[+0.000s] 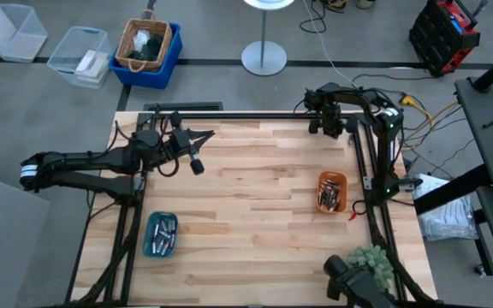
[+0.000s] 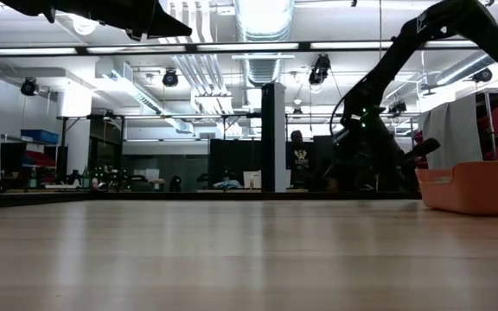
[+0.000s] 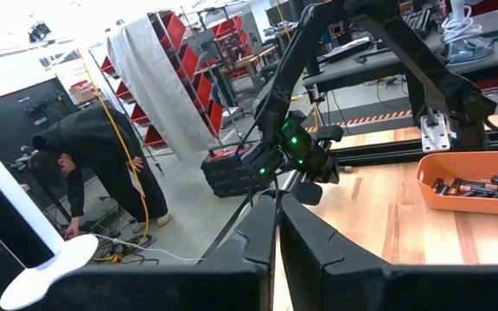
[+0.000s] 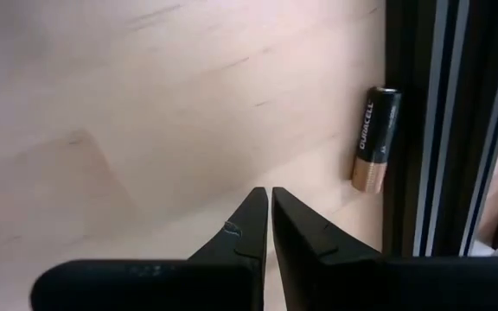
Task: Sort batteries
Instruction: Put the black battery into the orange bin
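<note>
Left gripper [image 1: 197, 147]: raised over the table's far left part, fingers pressed together on nothing; in its wrist view they meet at the tips [image 3: 277, 200].
Teal tray [image 1: 160, 234]: one, near left of the table [image 1: 255, 214], holding a small cluster of batteries [image 1: 164, 229]; too small to count.
Orange tray [image 1: 331, 192]: one, on the right side, holding more batteries [image 1: 330, 195]; the left wrist view shows at least three [image 3: 469, 185], probably more.
Right gripper [image 1: 327, 125]: at the far right corner, fingers closed and empty [image 4: 269, 226].
Loose battery [image 4: 375, 137]: one, black and copper, lying on the wood right against the dark frame rail [image 4: 422, 130], just beside the right gripper's tips.
Risk: I judge the rail leaves little room for a finger on that side; a closed or misaligned approach could roll the battery along the rail or jam a fingertip on the frame.
Count: two trays, two arms, one loose battery.
</note>
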Tool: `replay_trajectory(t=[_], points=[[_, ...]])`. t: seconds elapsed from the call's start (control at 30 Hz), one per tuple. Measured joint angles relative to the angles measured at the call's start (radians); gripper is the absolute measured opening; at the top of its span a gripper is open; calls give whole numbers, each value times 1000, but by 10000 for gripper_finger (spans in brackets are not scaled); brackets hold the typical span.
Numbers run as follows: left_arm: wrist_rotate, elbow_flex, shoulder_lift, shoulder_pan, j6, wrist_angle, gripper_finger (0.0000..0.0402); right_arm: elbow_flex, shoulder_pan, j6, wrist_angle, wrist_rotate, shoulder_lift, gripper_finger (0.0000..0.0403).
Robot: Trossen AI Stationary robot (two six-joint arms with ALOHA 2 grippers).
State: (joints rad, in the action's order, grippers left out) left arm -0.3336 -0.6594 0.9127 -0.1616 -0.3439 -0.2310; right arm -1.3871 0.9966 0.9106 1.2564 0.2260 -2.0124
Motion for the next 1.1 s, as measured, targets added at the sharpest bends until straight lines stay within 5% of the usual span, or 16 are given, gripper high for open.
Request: replay_trajectory(t=[0.17, 0.4, 1.1], points=[[0, 0, 0, 0, -6, 5, 0, -23, -20, 11, 38, 22, 10, 13], [0, 0, 0, 0, -7, 12, 0, -63, 7, 148, 276, 218, 12, 13], [0, 0, 3, 0, -11, 24, 0, -60, 16, 179, 312, 262, -149, 13]])
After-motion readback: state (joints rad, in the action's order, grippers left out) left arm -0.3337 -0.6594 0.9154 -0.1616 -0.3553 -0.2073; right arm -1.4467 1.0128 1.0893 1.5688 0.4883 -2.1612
